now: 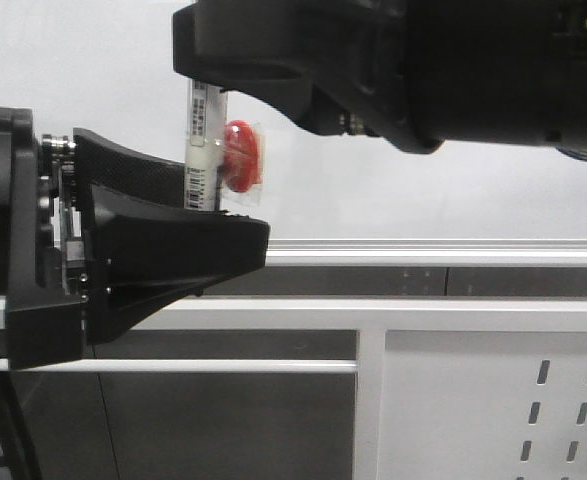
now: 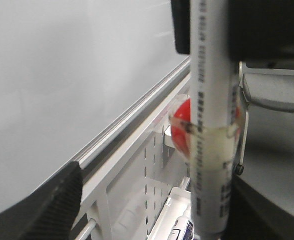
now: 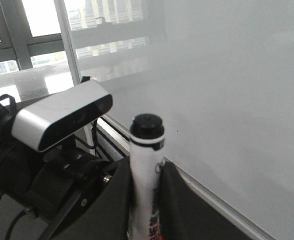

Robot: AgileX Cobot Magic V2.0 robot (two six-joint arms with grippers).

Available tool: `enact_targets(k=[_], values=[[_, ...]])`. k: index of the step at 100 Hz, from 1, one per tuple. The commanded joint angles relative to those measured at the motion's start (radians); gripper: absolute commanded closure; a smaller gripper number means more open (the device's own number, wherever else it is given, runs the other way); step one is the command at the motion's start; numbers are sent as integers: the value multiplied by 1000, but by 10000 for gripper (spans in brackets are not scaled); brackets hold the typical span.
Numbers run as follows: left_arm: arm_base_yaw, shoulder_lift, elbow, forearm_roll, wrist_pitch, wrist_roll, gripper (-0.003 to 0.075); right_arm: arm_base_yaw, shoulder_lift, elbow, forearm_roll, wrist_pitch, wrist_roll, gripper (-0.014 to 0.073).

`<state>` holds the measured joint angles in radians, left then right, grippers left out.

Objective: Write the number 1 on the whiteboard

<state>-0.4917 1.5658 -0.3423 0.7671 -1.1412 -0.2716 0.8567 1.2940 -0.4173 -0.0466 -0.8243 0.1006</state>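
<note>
Behind everything, the whiteboard (image 1: 93, 60) fills the back of the front view, with its silver frame edge (image 1: 433, 250) running along the bottom. No stroke is seen on the white face; only a tiny black speck (image 3: 176, 132) is seen in the right wrist view.

Below the frame, a white metal panel (image 1: 493, 400) with oval slots is seen, and a thin white rail (image 1: 223, 366) is stretched beside it.

A white marker (image 1: 203, 150) is held upright in front of the board, near the frame. A red round thing (image 1: 243, 155) in clear wrap is taped to its side. The marker's lower part is between the fingers of the left gripper (image 1: 208, 225), which are open. The marker's black end (image 3: 147, 125) is seen poking out between the closed fingers of the right gripper (image 3: 145, 200), near the board; whether it touches cannot be told.

Much of the board's upper right is hidden by the big black right arm (image 1: 423, 60). A silver camera (image 3: 61, 120) is seen beside the marker. Wide bare board is left open on the right.
</note>
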Motion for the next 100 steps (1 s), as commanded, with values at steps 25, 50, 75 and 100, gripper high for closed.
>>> enact_targets(k=[25, 50, 75, 100], values=[[-3, -22, 4, -56, -219, -21, 227, -7, -18, -30, -13, -71, -1, 667], [-3, -22, 16, -29, -219, -23, 227, -7, -18, -30, -11, -71, -1, 667], [-3, -24, 16, 19, -219, -28, 227, -7, -18, -30, 8, -61, -5, 667], [-3, -95, 16, 54, -219, -28, 227, -46, -17, -30, 17, -51, -27, 667]])
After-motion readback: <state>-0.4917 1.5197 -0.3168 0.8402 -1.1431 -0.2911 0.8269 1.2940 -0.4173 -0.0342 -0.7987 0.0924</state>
